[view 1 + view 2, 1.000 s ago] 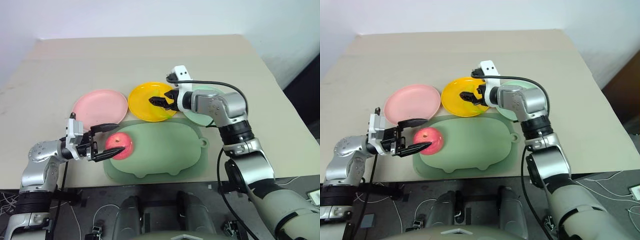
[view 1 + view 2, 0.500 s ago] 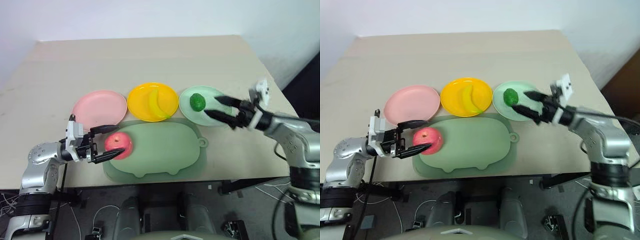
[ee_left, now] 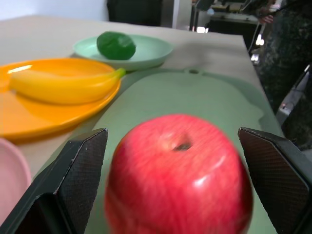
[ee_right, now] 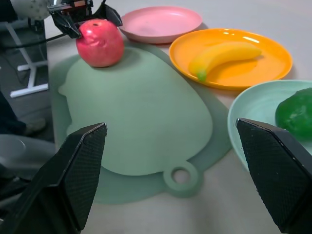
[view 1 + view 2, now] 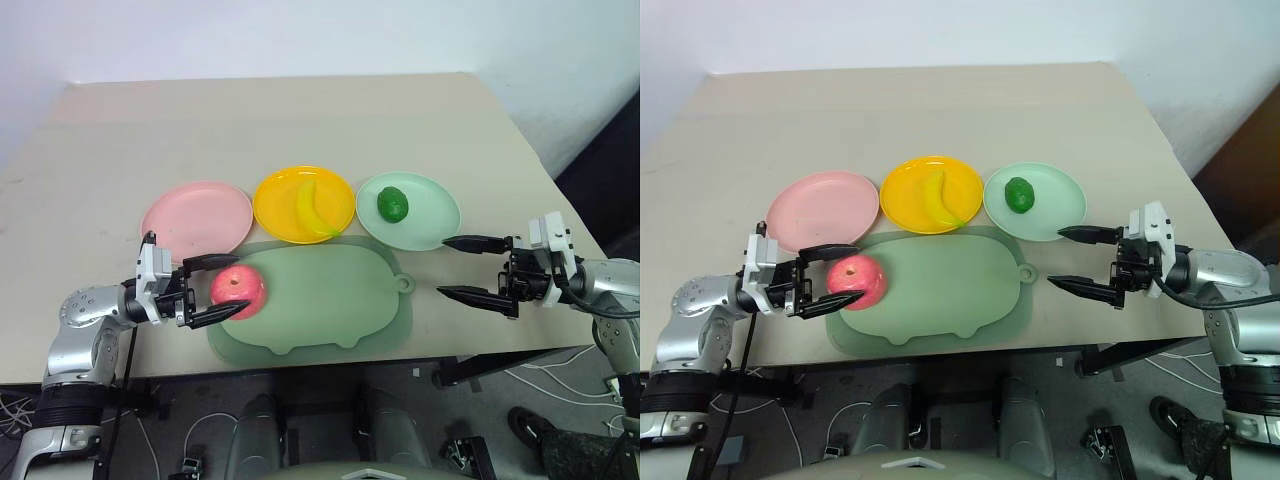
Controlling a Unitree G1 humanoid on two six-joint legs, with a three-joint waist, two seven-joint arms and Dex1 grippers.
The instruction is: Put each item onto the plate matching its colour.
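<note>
Reaching in level from the left, left gripper [image 5: 212, 291] is straddling the apple [image 5: 237, 290] on the pig-shaped mat [image 5: 330, 310], fingers spread either side, contact not clear. Sitting behind, left to right: pink plate [image 5: 197, 217], bare; yellow plate [image 5: 272, 200] carrying the banana [image 5: 308, 209]; mint plate [image 5: 432, 215] carrying the green fruit [image 5: 392, 204]. Hovering near the table's right edge, right gripper [image 5: 462, 268] is pointing leftward, fingers wide apart, holding nothing.

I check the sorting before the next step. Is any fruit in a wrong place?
Only the apple: it sits on the green mat, between the left gripper's open fingers, not on the pink plate. The banana and the lime lie on matching plates.
</note>
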